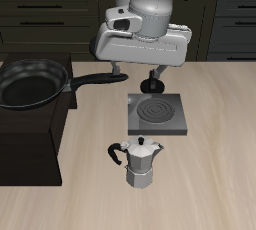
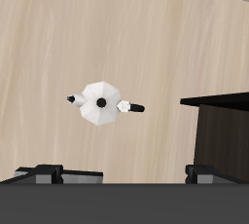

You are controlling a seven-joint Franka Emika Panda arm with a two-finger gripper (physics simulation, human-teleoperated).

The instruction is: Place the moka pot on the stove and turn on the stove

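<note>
The silver moka pot (image 1: 142, 161) stands upright on the table, between the stove and the table's front edge, with its black handle out to one side. The grey stove (image 1: 156, 114) lies flat farther back, its spiral burner bare and a small black knob (image 1: 141, 140) at its far edge. My gripper (image 1: 137, 78) hangs open and empty above the table just behind the stove, well above and apart from the pot. In the wrist view the pot (image 2: 100, 103) shows from above, beyond my fingertips (image 2: 44, 172). Part of the stove shows there.
A large black cabinet block (image 1: 30, 144) stands beside the stove and pot, and it also shows in the wrist view (image 2: 219, 130). A black frying pan (image 1: 30, 82) sits on top of it, its handle (image 1: 98, 78) reaching toward my gripper. Dark kitchen drawers line the back.
</note>
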